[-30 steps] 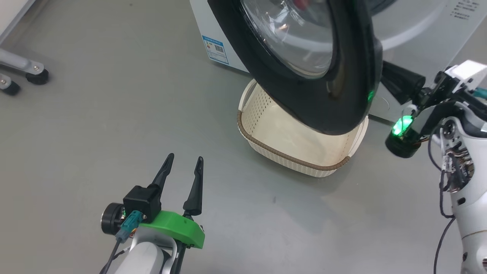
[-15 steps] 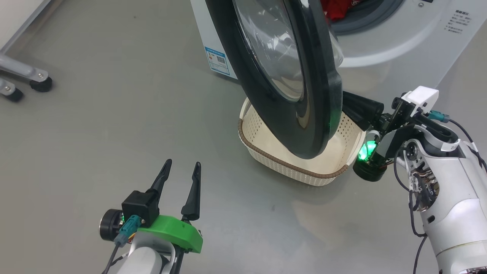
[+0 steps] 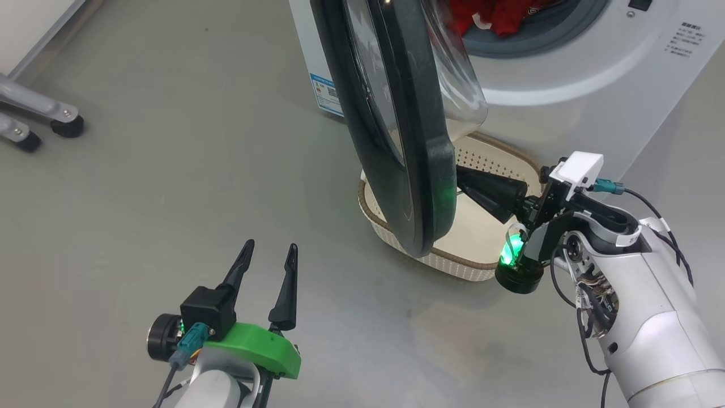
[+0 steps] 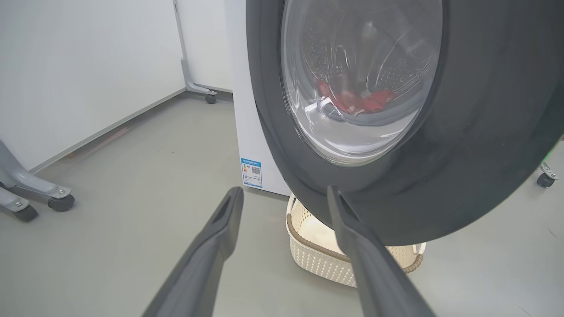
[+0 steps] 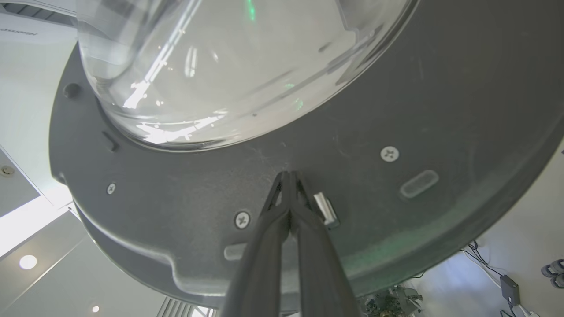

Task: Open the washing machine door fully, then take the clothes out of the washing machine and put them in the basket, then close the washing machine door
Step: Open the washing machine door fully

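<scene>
Nearest to me in the head view, the left gripper [image 3: 271, 245] hangs low over the grey floor [image 3: 141, 187]. Its two dark fingers are spread wide with nothing between them. It is well apart from the washing machine door [image 3: 419, 141]. In the left wrist view the door's glossy black rim is farther off, up and to the right, with open floor between those fingertips.

Next out is the right gripper [image 5: 287, 175], with its fingers pressed tight together and nothing clamped in them. In the right wrist view the tips sit against the grey inner face of the door, just below the edge of the glass bowl [image 5: 211, 66] and beside a small metal tab [image 5: 324, 209]. They look to be touching the surface. In the head view the fingers reach in from the right and meet the inner side of the rim near its lower end. A green light [image 3: 512, 249] glows on that wrist.

The door stands swung out, nearly edge-on to my head camera, with the bowl bulging toward the machine. Its lower edge hangs over the basket [image 3: 453, 266]. The cream basket sits on the floor just in front of the washing machine [image 3: 566, 113], and the right gripper's fingers cross above its interior.

Beyond the door, the clothes [image 3: 498, 14] lie red in the drum mouth, inside the grey seal [image 3: 538, 39]. A blue label [image 4: 251, 172] sits low on the machine's white side. Far to the left, a grey frame on castors [image 3: 62, 122] stands on the floor.
</scene>
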Motion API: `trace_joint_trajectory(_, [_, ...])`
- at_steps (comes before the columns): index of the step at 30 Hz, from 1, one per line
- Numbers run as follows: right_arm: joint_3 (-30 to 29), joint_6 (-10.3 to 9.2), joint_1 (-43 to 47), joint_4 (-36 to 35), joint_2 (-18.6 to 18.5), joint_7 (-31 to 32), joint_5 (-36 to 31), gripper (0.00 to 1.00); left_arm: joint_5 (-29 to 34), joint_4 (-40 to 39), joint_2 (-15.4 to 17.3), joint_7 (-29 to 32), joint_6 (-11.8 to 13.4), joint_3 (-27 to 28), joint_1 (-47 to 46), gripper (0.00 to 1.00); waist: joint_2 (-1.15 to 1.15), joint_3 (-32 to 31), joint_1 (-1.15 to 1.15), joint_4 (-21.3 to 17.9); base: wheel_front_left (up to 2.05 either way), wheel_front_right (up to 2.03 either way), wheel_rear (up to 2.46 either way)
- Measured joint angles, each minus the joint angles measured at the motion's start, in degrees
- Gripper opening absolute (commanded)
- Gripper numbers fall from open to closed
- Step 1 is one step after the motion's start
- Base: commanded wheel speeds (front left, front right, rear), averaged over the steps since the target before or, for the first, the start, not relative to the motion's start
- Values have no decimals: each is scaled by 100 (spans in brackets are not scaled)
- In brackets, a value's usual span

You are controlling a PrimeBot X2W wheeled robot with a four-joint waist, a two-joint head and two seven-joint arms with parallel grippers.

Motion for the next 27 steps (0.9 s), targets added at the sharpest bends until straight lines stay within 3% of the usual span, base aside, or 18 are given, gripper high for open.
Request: trace_joint_trajectory(27, [823, 0, 241, -301, 56, -7, 452, 0, 0, 11, 2, 0, -1, -18, 121, 100, 0, -132, 0, 218, 0, 0, 0])
